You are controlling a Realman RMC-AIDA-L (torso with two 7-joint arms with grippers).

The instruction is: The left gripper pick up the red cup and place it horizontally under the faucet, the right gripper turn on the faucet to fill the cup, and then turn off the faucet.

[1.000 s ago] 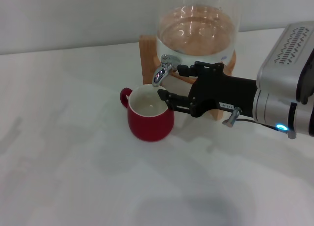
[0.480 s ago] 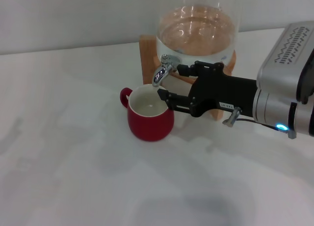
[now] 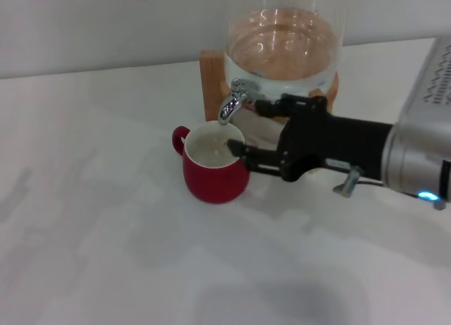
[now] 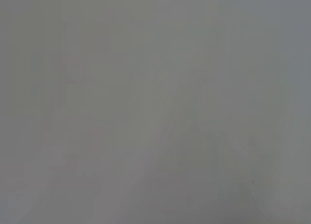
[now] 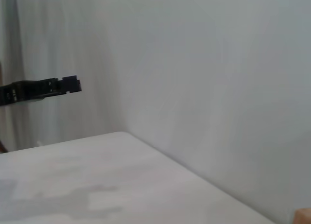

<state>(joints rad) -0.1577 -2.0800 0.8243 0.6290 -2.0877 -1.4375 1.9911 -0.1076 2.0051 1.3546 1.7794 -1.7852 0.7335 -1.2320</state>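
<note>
Overhead, pale white surface (image 3: 106, 219) meets a plain light wall. Small glossy red ceramic cup (image 3: 213, 166) stands upright beneath the chrome faucet (image 3: 231, 103) of the clear glass dispenser (image 3: 285, 39). Black right end effector (image 3: 243, 127) spread, one finger beside the faucet, one over the cup's rim.
</note>
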